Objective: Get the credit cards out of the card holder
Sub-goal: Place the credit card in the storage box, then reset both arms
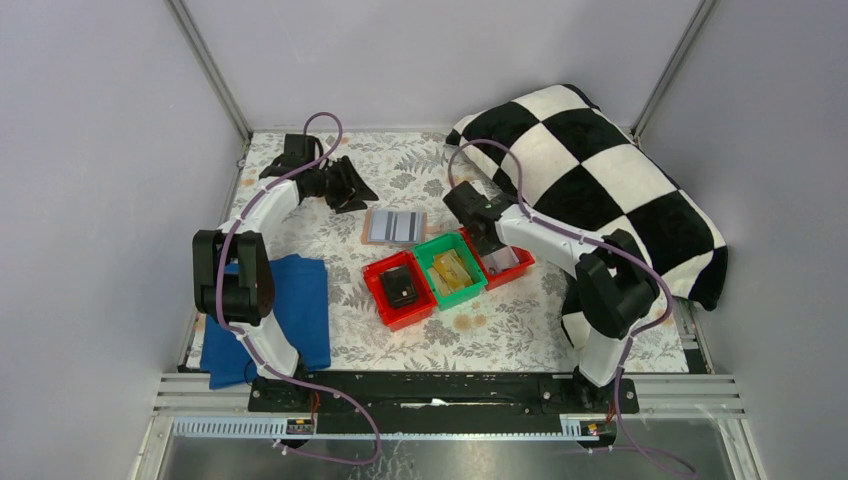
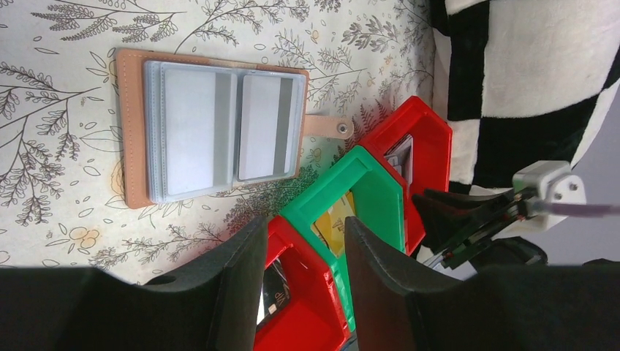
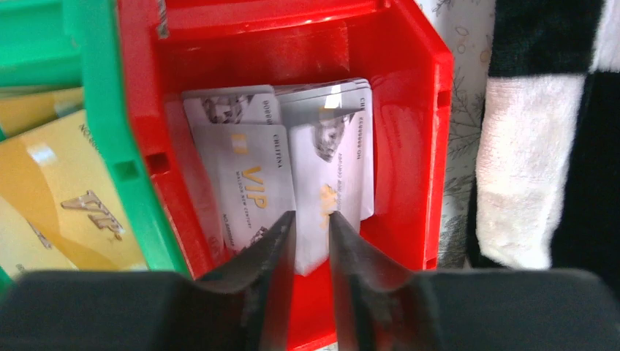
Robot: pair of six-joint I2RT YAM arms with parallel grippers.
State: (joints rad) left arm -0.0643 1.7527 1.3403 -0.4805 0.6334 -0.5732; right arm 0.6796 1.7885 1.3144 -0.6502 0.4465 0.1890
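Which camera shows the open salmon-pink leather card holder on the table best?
The left wrist view. There the salmon-pink leather card holder lies open and fills much of the frame, with the pale cards in it plain to see. The top external view shows it only as a small striped rectangle. The right wrist view does not show it.

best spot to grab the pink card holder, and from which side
Probably the snap tab, from above on the green bin side: the card holder lies open and flat on the table, its edges hard to pinch, while the tab juts past the edge.
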